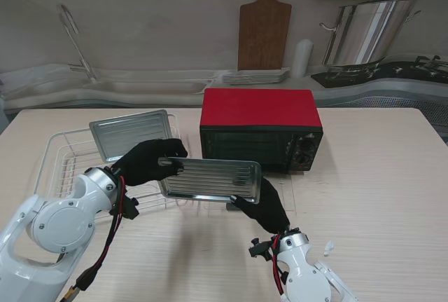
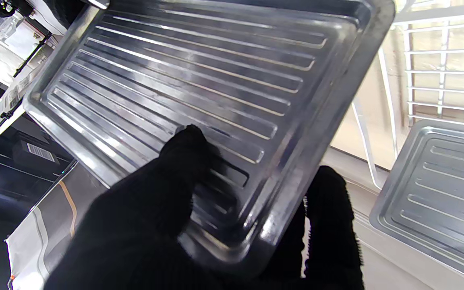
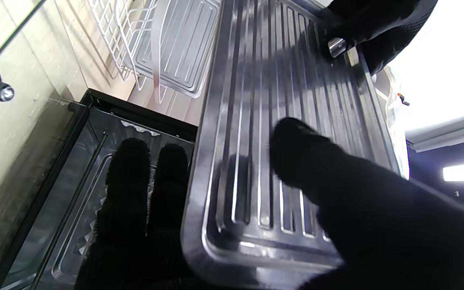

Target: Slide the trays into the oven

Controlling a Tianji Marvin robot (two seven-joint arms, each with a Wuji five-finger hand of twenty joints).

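Two hands are at one ribbed tray, which is held in the air just in front of the red oven, level with its open front. At the tray's left end the left hand is clamped, thumb on top; the right hand is still closing on the near right edge. A second tray is left in the wire rack. Insertion appears to be in hand; next, the tray would need squaring to the opening and feeding in.
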